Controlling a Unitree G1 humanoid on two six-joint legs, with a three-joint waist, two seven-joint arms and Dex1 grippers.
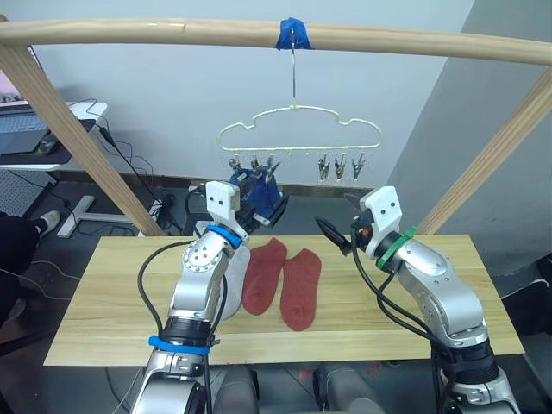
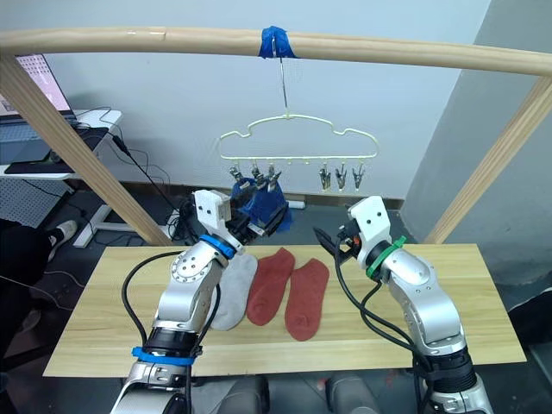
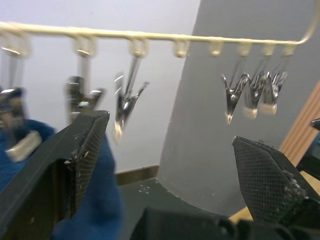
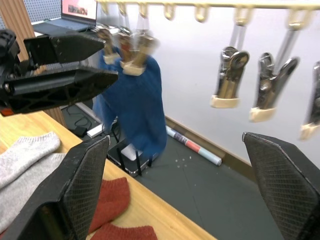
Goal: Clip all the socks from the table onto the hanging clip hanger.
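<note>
The cream clip hanger (image 1: 297,129) hangs by its hook from a wooden rail. Blue sock fabric (image 1: 263,194) hangs from its left clips (image 4: 132,47). The three right clips (image 1: 341,166) hold nothing. My left gripper (image 2: 263,224) is open right beside the hanging blue sock (image 4: 135,100), with nothing between its fingers (image 3: 82,145). My right gripper (image 1: 332,233) is open and empty above the table's far edge, below the right clips. Two rust red socks (image 1: 263,274) (image 1: 300,287) lie side by side mid-table. Two grey socks lie left of them, partly hidden by my left arm.
The pale wood table (image 1: 112,293) has bare room at both ends. The rail (image 1: 172,33), with blue tape (image 1: 291,33) at the hook, rests on slanted wooden posts (image 1: 78,138) at either side. Behind on the left stands a desk with a laptop (image 1: 21,129); cables lie on the floor.
</note>
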